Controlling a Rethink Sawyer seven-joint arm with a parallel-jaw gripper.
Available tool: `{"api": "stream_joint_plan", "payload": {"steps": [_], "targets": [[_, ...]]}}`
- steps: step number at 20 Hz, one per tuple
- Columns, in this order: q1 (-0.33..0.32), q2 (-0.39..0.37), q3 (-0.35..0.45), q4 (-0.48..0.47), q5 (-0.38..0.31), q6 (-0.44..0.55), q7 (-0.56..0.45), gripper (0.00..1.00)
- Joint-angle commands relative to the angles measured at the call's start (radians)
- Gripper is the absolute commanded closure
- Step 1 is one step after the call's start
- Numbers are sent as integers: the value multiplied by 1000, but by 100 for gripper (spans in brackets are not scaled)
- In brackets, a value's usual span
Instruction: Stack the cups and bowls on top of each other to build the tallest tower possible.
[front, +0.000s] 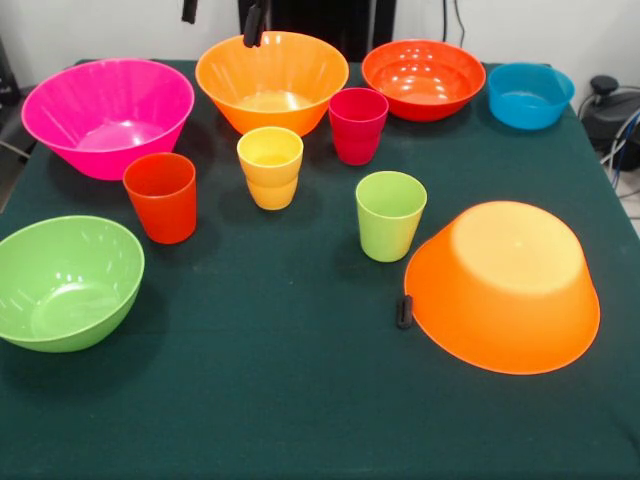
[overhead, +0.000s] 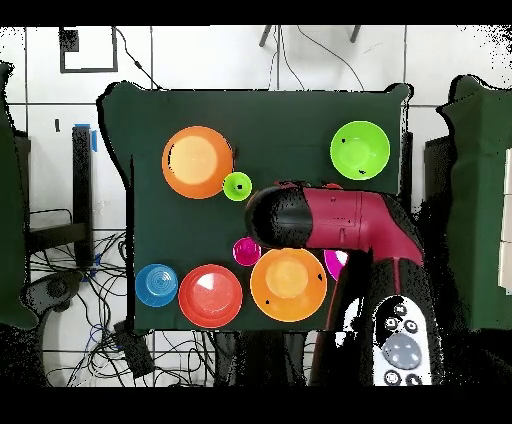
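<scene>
The fingers (front: 222, 18) hang apart and empty at the far edge, above the upright orange bowl (front: 272, 80). Left of them sits the pink bowl (front: 108, 113); right and nearer, the overturned orange bowl (front: 503, 285). Nothing looks stacked: probably start with a wide base, then centre each piece.

Robot lab — red arm (overhead: 350, 222) over cloth-covered table (front: 300, 400), loose cables (overhead: 70, 290) on tiled floor.

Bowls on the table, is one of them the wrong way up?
Yes. The large orange bowl nearest the front view's camera lies upside down, rim on the green cloth, beside the lime green cup. The other bowls sit open side up.
</scene>
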Motion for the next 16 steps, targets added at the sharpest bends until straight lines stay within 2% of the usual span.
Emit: {"api": "stream_joint_plan", "payload": {"steps": [1,16], "targets": [[-112,-54,136,94,38,2,-155,0],[-131,-48,159,90,-7,-6,-101,0]]}}
